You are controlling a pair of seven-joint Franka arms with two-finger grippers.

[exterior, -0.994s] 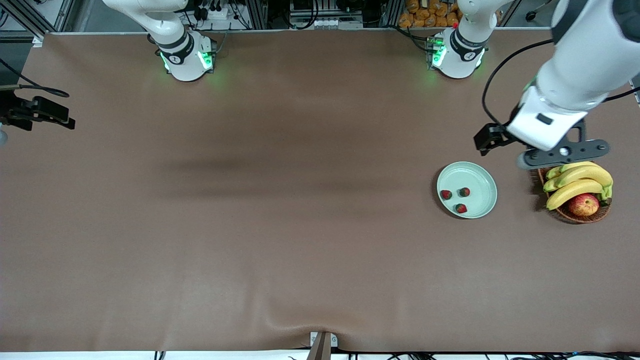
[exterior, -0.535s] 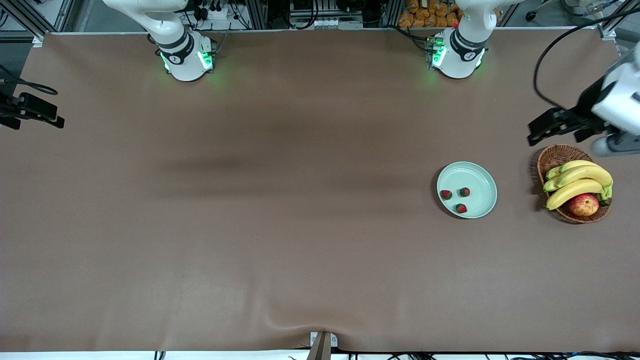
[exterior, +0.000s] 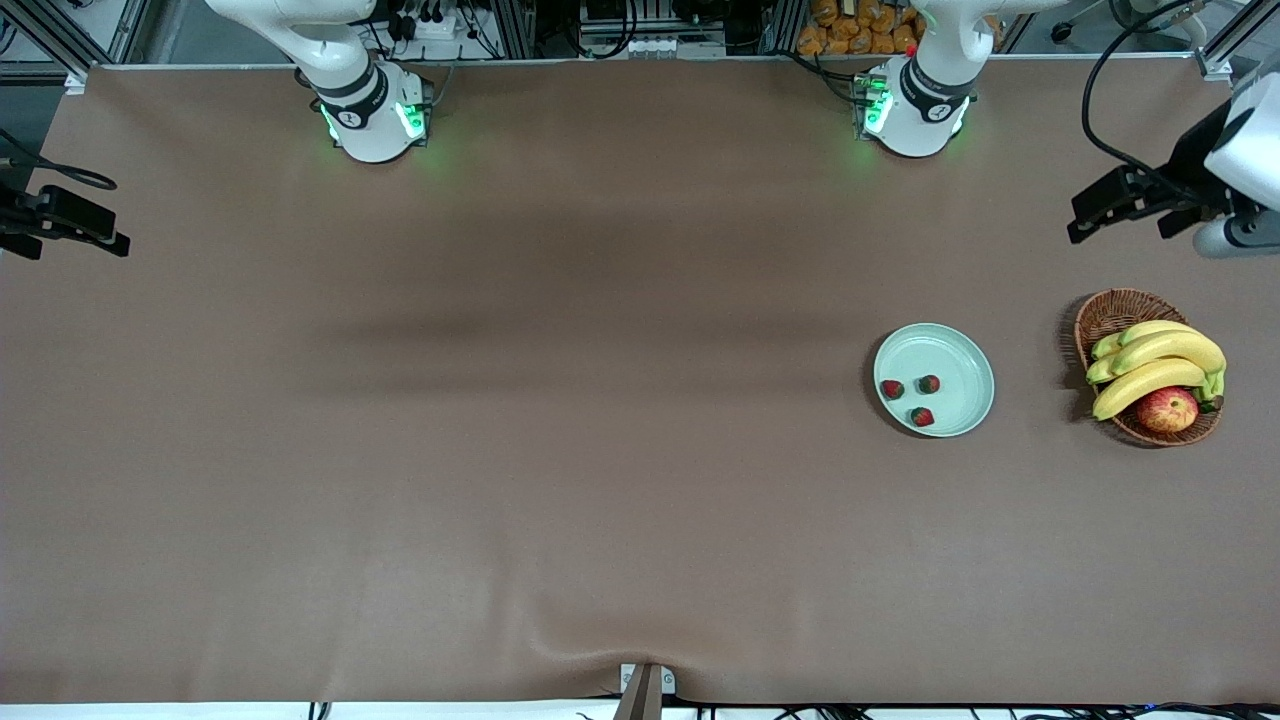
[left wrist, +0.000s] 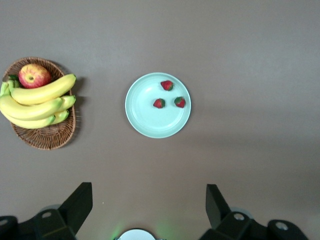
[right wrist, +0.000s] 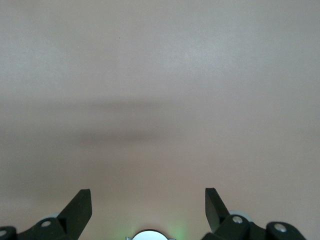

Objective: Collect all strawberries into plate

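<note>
Three strawberries point(exterior: 892, 389) point(exterior: 929, 384) point(exterior: 922, 417) lie in the pale mint-green plate point(exterior: 950, 352), apart from each other. In the left wrist view they point(left wrist: 167, 85) show in the same plate point(left wrist: 145, 117). My left gripper point(exterior: 1140, 205) is high in the air at the left arm's end of the table, away from the plate, open and empty point(left wrist: 147, 205). My right gripper point(exterior: 60, 218) hangs at the right arm's end of the table, open and empty point(right wrist: 147, 205) over bare brown tabletop.
A brown wicker basket point(exterior: 1110, 312) with bananas point(exterior: 1160, 365) and a red-yellow apple point(exterior: 1167, 409) stands beside the plate, toward the left arm's end. It also shows in the left wrist view point(left wrist: 45, 137). Brown cloth covers the table.
My left arm has lifted from above the basket and drawn back toward its end of the table. My right gripper has shifted slightly outward. The strawberries and plate have not moved.
</note>
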